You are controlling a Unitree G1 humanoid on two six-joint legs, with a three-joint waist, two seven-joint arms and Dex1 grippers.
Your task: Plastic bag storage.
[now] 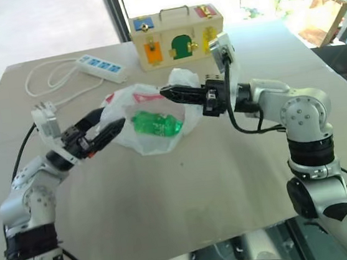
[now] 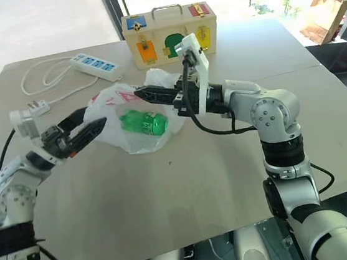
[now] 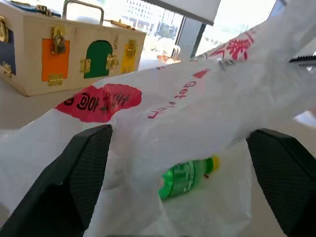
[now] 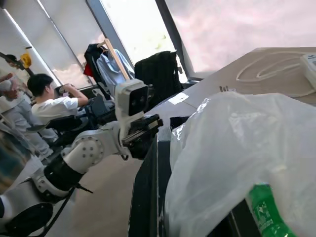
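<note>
The plastic bag (image 1: pixel 143 111), white and crinkly with red print, lies bunched at the middle of the table (image 1: pixel 199 190). A green bottle (image 1: pixel 156 124) shows through it, inside. My right gripper (image 1: pixel 163 93) reaches in from the right and is shut on the bag's upper edge, which is pulled up and taut. My left gripper (image 1: pixel 114 117) sits at the bag's left side. It is open, and in the left wrist view its fingers (image 3: pixel 84 168) stand wide apart with the bag's film (image 3: pixel 197 113) and the bottle (image 3: pixel 187 177) between and beyond them.
A wooden lock box (image 1: pixel 177 36) stands at the table's far edge. A white power strip (image 1: pixel 100 68) with its coiled cable lies at the far left. A brown paper bag (image 1: pixel 330 15) sits on the floor beyond the table. A seated person (image 4: pixel 49 106) shows in the right wrist view.
</note>
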